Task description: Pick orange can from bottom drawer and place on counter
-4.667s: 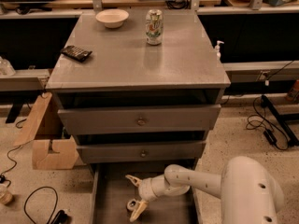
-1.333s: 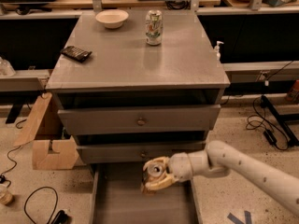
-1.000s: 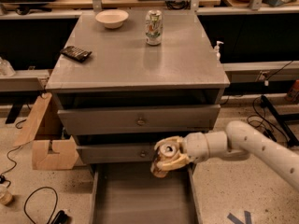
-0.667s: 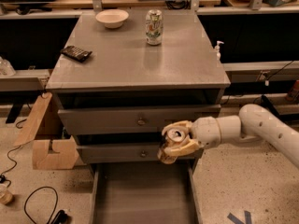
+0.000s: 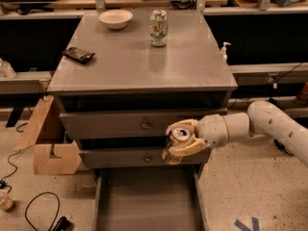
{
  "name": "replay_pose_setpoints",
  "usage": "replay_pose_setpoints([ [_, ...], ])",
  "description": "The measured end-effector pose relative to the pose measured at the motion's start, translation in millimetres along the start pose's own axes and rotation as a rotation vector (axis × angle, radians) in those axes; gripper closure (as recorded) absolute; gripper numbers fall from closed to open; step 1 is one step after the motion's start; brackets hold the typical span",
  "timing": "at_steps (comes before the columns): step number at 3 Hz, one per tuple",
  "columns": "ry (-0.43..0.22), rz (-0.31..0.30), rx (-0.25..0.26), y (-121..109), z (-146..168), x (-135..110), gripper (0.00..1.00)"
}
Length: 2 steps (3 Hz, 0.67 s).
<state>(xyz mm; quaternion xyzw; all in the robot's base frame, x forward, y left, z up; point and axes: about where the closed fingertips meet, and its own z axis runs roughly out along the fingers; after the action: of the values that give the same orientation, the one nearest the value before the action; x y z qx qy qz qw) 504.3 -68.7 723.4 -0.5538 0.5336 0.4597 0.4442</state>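
Grey table (image 5: pixel 139 64) carries bowl (image 5: pixel 115 18) and patterned can (image 5: pixel 158 28) far back. End effector (image 5: pixel 179 139) grips orange can (image 5: pixel 180 133), tilted, by knobbed drawers (image 5: pixel 110 124), above open bottom drawer (image 5: pixel 144 201). Raise past table lip, upright it, set down near side.
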Motion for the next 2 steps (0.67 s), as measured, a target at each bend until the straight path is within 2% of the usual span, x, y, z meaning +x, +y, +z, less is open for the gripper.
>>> replay_pose_setpoints([
  [1, 0.034, 0.005, 0.02, -16, 2, -45, 1.0],
  [2, 0.109, 0.015, 0.099, -62, 2, -147, 1.0],
])
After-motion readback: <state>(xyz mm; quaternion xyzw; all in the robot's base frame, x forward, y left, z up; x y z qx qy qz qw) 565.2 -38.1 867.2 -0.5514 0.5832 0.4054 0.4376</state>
